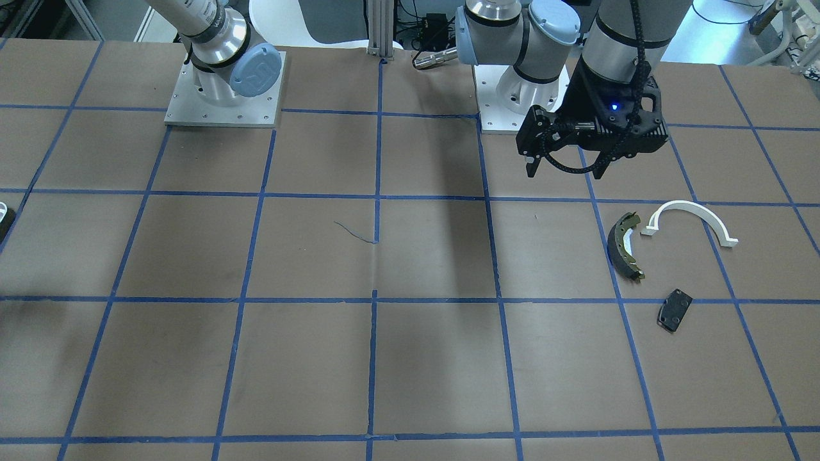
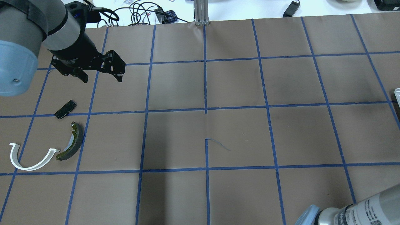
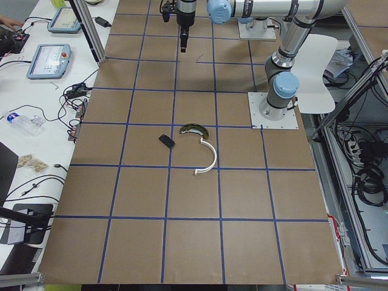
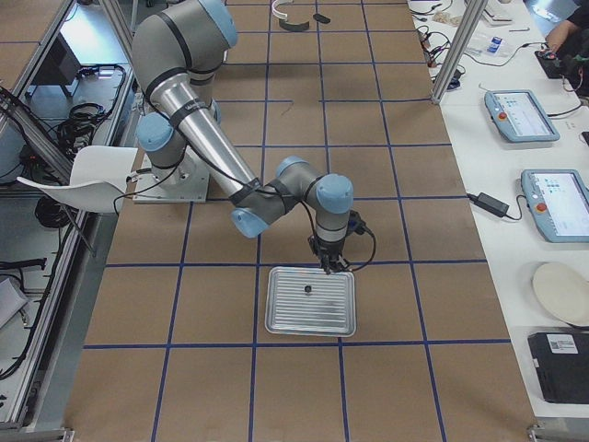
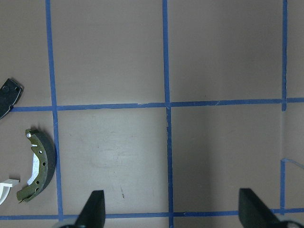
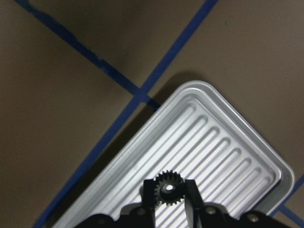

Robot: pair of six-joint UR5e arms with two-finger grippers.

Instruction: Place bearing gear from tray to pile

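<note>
The bearing gear [image 6: 167,189], small, black and toothed, sits between the fingertips of my right gripper [image 6: 169,183], which is shut on it a little above the ribbed metal tray [image 6: 223,142]. The exterior right view shows that gripper [image 4: 328,265] over the tray's [image 4: 313,322] far edge. The pile lies far off on my left side: an olive brake shoe [image 1: 624,246], a white arc [image 1: 695,218] and a black plate [image 1: 674,310]. My left gripper [image 1: 567,169] hangs open and empty above the table near the pile, and its fingertips [image 5: 95,209] show in the left wrist view.
Brown table with a blue tape grid. The arm bases [image 1: 224,96] stand at the robot's edge. An aluminium post [image 2: 201,12] stands at the far edge. A small dark spot [image 4: 306,289] shows on the tray. Benches with tablets [image 4: 520,115] run along the operators' side.
</note>
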